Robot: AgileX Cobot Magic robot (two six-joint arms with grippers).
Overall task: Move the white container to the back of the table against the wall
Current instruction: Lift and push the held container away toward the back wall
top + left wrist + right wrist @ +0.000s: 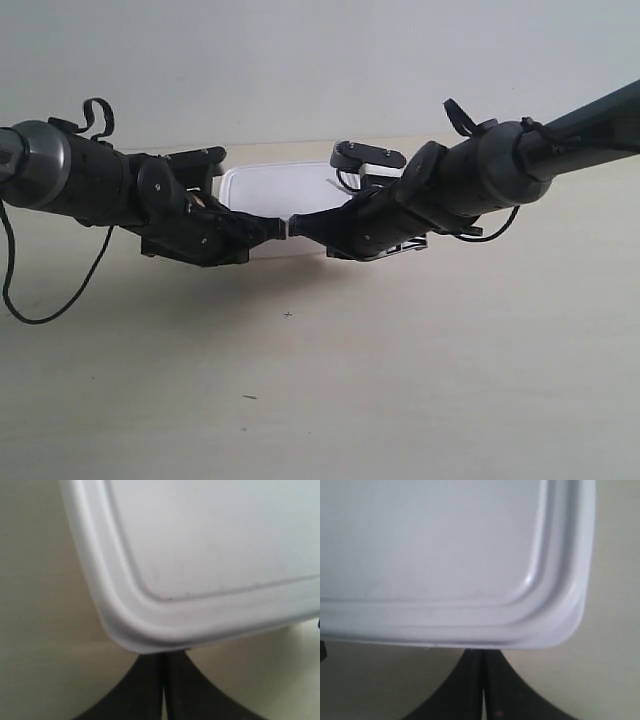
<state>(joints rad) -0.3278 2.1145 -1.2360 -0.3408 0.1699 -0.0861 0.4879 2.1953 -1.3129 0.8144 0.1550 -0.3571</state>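
**White container (270, 190) sits close to the wall (300, 60)**

It rests lid-on at the far part of the counter (400, 380), with a thin strip of counter showing between it and the wall. The left fingers (145, 692) are pressed together, gripping nothing, at the lid's rim by one rounded corner. The right fingers (467, 692) are likewise clenched empty by another corner. In the exterior view the two sets nearly meet tip to tip at the container's near side.
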